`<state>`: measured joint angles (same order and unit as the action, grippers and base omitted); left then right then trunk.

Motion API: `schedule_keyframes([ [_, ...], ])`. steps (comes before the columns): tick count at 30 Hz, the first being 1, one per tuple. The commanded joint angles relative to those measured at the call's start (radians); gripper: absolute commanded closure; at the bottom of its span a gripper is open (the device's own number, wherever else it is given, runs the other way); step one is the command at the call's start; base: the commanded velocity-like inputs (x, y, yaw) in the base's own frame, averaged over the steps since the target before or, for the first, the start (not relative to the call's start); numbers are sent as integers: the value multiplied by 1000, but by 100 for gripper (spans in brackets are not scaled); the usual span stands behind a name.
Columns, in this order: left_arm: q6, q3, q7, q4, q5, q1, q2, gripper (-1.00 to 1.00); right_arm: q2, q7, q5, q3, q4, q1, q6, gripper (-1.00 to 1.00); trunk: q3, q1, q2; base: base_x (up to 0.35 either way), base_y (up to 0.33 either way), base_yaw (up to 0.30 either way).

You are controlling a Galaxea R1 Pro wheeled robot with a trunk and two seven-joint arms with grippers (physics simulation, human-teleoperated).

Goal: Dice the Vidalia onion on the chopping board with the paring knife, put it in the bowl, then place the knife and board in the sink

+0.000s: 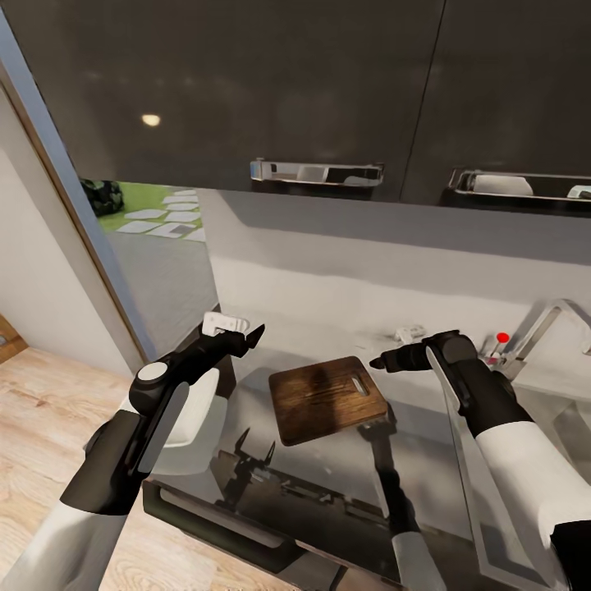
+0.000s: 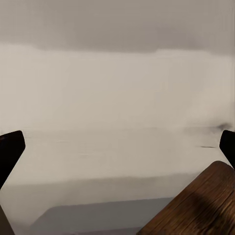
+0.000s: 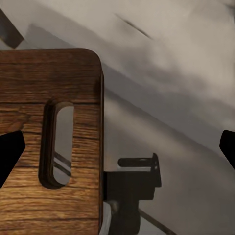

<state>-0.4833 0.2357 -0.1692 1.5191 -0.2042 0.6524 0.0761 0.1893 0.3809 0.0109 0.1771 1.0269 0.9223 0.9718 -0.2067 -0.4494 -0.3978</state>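
Both jaws spread wide with nothing between them: in each wrist view only the dark fingertips (image 2: pixel 11 147) show at the frame edges. From the head view, my left gripper (image 1: pixel 242 335) hangs at about 10 o'clock of the chopping board (image 1: pixel 327 399), my right gripper (image 1: pixel 386 359) just off its 2 o'clock corner, above the slot handle.

One chopping board, lying flat on the countertop (image 1: pixel 345 484), handle end toward the sink. The right wrist view shows the slot and one rounded corner (image 3: pixel 49 142); the rest is cut off. The left wrist view catches one board corner (image 2: pixel 205 205).

The sink (image 1: pixel 570 419) is cropped at the right edge, basin interior hidden. One chrome tap (image 1: pixel 546 324) with a red dot. A white bowl (image 1: pixel 193 427) at 9 o'clock of the board is mostly hidden behind my left arm. A small pale object by the backsplash is too blurred to tell.

Bare glossy counter lies around the board on all sides, front edge near me.
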Motion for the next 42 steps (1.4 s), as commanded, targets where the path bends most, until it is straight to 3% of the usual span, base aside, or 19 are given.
schedule_keyframes([
  [1,-6,1,0,1,-6,1,1,-100,1,2,1,2,1,1,4,-100,-3,-1,-2,0,0,0],
  [42,-6,1,0,1,-6,1,-1,-100,1,1,3,-5,2,1,4,-100,-65,-1,-2,0,0,0],
])
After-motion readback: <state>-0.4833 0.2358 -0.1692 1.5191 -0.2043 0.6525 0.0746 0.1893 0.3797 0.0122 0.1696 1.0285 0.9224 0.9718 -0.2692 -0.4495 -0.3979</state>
